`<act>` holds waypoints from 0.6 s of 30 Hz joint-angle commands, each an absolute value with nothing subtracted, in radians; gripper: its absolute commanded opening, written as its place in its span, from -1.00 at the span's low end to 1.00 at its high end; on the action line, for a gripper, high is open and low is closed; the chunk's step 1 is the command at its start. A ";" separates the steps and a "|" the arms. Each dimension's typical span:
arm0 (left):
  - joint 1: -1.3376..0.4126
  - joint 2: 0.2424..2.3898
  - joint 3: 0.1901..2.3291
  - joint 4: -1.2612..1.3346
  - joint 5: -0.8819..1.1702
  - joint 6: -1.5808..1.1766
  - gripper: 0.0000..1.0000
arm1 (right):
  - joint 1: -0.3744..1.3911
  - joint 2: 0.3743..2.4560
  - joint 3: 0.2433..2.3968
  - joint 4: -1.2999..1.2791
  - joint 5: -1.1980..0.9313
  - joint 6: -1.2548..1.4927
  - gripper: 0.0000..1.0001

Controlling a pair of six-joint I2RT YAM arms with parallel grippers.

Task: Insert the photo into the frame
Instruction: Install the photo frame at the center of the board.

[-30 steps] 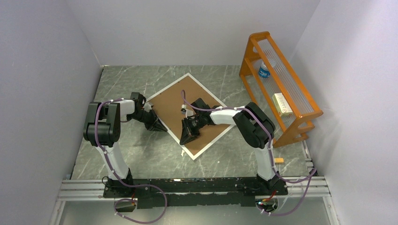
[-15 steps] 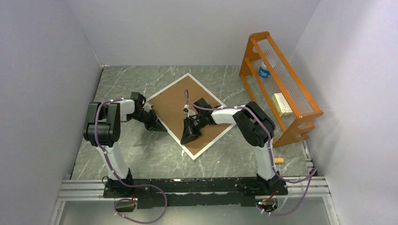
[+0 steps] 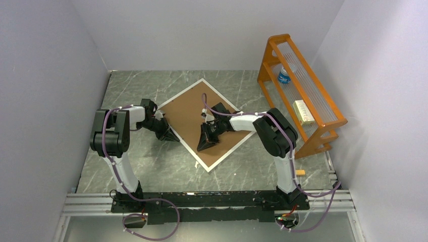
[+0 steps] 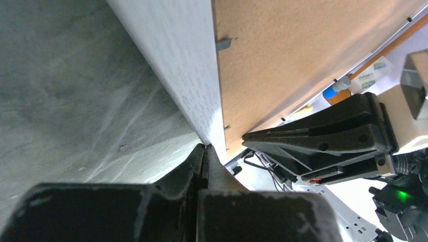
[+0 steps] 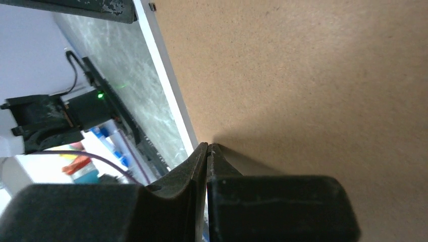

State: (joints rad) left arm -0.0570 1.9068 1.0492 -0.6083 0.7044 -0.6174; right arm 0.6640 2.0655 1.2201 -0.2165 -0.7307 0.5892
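- Right gripper, jaws pinched shut and empty, rests its tip on the brown backing board. Left gripper, also closed, meets the frame edge just ahead.
- Photo unseen, probably under the board. Closing up seems underway; next, retaining tabs need flattening.
- One frame, one board, two grippers.

I see my right gripper with its jaws pressed together, tips over the brown backing board, just beside the frame white border; marble table beyond.
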 commanded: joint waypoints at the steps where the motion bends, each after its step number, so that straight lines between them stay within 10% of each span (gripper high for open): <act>1: -0.061 1.950 1.023 -0.618 0.480 -0.558 -0.93 | 0.640 2.061 1.165 -0.309 -0.245 0.431 -0.81; 5: -0.061 1.919 1.036 -0.598 0.498 -0.566 -0.51 | 0.618 1.954 1.268 -0.403 -0.149 0.450 -0.72; 12: -0.055 1.860 1.020 -0.515 0.538 -0.624 0.39 | 0.530 1.864 1.441 -0.447 0.043 0.413 0.58; 18: -0.052 1.827 1.001 -0.455 0.515 -0.695 0.67 | 0.437 1.994 1.625 -0.535 0.187 0.371 0.98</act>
State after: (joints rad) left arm -0.0597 1.8446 1.0332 -0.5537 0.6655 -0.6716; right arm 0.4839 1.9274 1.5146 -0.4698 0.0410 0.4221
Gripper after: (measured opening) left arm 0.790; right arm 0.965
